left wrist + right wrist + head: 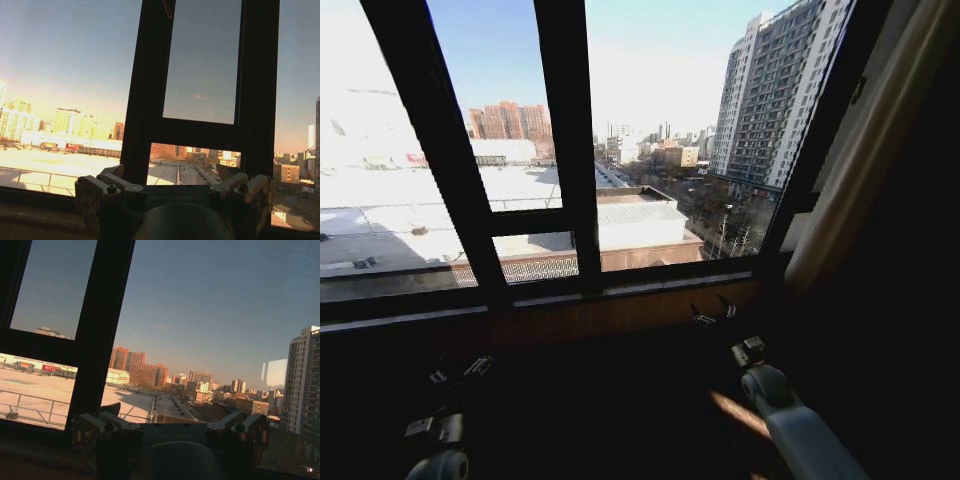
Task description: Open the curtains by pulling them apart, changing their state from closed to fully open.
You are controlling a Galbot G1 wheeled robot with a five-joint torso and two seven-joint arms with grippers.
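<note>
At the window's right side, a cream band (860, 170) runs down beside the dark frame; it looks like a curtain gathered aside, though its pleats are not discernible. The glass between the frame bars (565, 140) is uncovered and shows the city outside. My left gripper (458, 370) hangs low in shadow below the sill, open, nothing between its fingers (114, 175). My right gripper (715, 313) sits just under the sill near the middle, also open and empty, its fingers (111, 412) spread toward the glass.
A wooden sill (620, 300) runs along the base of the window. Dark frame bars (150, 100) stand close ahead of both grippers. The area to the right of the cream band is deep shadow.
</note>
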